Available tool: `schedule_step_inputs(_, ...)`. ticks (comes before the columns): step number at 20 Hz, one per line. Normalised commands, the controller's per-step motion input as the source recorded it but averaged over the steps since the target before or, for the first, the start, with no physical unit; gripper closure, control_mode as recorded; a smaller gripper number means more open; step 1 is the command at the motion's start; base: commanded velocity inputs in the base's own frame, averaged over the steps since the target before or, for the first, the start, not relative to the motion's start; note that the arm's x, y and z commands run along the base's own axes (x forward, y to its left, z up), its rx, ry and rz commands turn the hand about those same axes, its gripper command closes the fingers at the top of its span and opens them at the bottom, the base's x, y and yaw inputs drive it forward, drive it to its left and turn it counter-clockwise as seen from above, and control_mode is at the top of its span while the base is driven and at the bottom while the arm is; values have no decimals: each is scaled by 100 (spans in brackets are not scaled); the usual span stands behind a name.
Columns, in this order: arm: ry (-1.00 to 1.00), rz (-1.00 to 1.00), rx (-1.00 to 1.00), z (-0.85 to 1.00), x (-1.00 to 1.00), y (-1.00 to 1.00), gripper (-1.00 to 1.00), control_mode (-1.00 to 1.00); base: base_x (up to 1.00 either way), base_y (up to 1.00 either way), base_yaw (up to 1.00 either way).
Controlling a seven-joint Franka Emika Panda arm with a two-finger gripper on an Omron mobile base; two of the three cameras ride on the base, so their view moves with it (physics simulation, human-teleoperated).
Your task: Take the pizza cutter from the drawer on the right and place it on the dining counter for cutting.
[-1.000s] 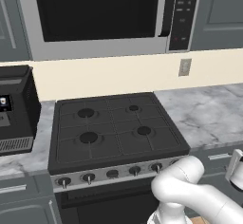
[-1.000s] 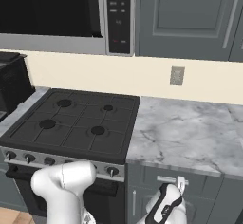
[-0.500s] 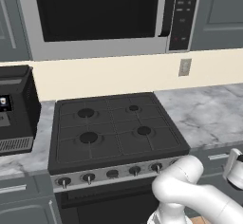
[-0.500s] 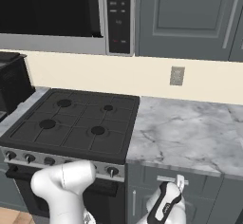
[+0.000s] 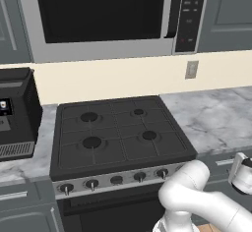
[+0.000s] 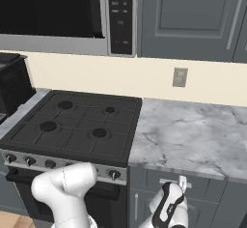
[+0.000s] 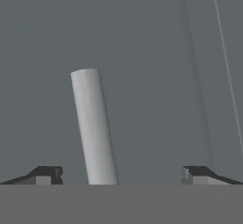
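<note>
The drawer (image 6: 202,188) is a flat grey front under the marble worktop, right of the stove, and it is closed. Its short silver bar handle (image 6: 169,182) crosses the hand view as a pale bar (image 7: 93,128). My gripper (image 6: 181,183) is right at that handle, open. In the hand view the gripper (image 7: 121,175) has the bar between its two dark fingertips (image 7: 45,175), nearer the left one, with no contact visible. The pizza cutter is hidden. The dining counter is out of view.
A black stove (image 6: 72,125) with a row of knobs (image 6: 113,175) sits left of the drawer. Marble worktop (image 6: 188,140) lies above it. A microwave (image 5: 108,14) hangs over the stove, and a black appliance (image 5: 15,113) stands at far left. My white arm (image 5: 197,201) fills the low foreground.
The hand has crept slightly closer to the drawer handle. The jaws stay wide open and the drawer has not moved.
</note>
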Motion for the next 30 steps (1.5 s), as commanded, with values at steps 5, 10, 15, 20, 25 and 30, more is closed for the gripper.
schedule_step_inputs(5, 0, 0, 0, -6, 25, 0, -100, -100, 0, 0, 0)
schedule_step_inputs(10, 0, 0, 0, -1, 7, 0, -100, -100, 0, 0, 0)
schedule_step_inputs(15, 0, 0, 0, 0, 0, 0, -100, -100, 0, 0, 0)
schedule_step_inputs(20, 0, 0, 0, 0, 0, 0, 100, -100, 0, 0, 0)
schedule_step_inputs(25, 0, 0, 0, 0, 0, 0, 100, -100, 0, 0, 0)
schedule_step_inputs(30, 0, 0, 0, 0, 0, 0, 100, -100, 0, 0, 0)
